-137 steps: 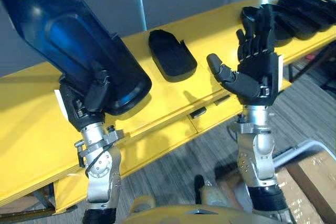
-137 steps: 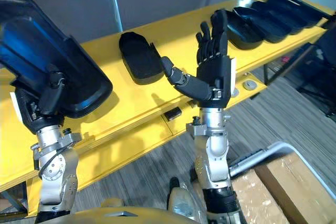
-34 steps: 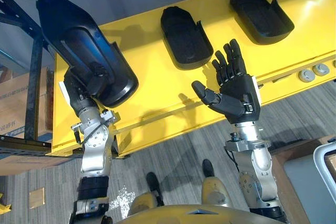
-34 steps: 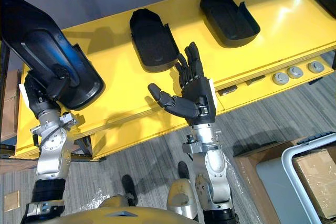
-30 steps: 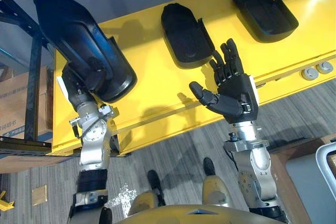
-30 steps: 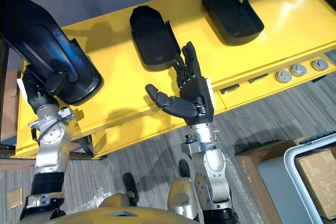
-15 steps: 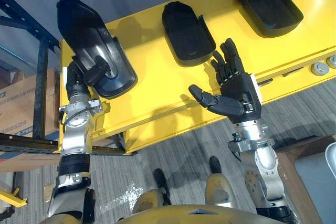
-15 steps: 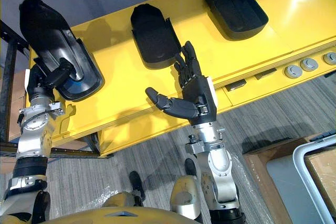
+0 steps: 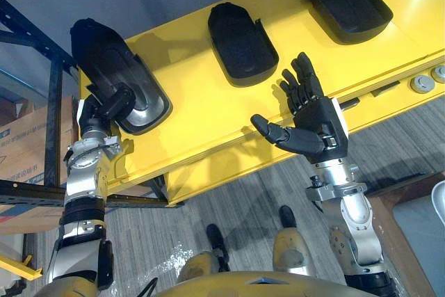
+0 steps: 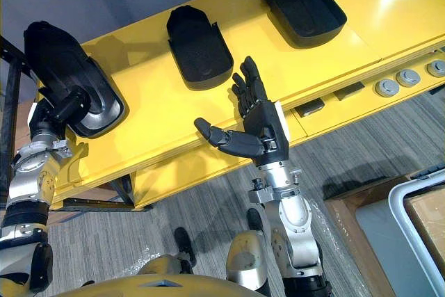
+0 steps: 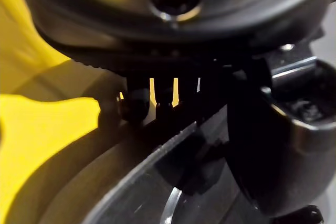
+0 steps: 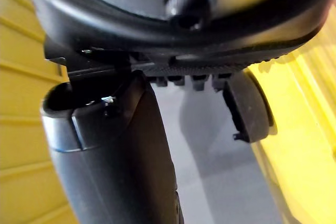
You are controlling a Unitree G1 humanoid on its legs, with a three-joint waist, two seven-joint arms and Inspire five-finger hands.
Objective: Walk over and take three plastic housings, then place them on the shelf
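Note:
My left hand [image 9: 106,110] is shut on a large black plastic housing [image 9: 111,74], thumb inside its rim, holding it over the left end of the yellow shelf [image 9: 195,116]. I cannot tell whether it touches the surface. In the left wrist view the housing's curved rim [image 11: 152,177] runs under my thumb [image 11: 273,145]. Two more black housings [image 9: 242,43] [image 9: 344,5] lie hollow side up further along the shelf. My right hand [image 9: 314,126] is open and empty, in front of the shelf edge; its thumb [image 12: 121,156] shows in the right wrist view.
Round silver fittings [image 10: 381,87] and small dark clips [image 10: 311,107] sit on the shelf's lower front ledge. A dark blue rack upright [image 9: 52,102] stands by the shelf's left end, with a cardboard box [image 9: 21,144] behind it. A grey crate [image 10: 424,213] stands at the lower right.
The view has shifted as I moved along the shelf. My left hand has swung the housing down and left toward the shelf's left end. The right hand has stayed open.

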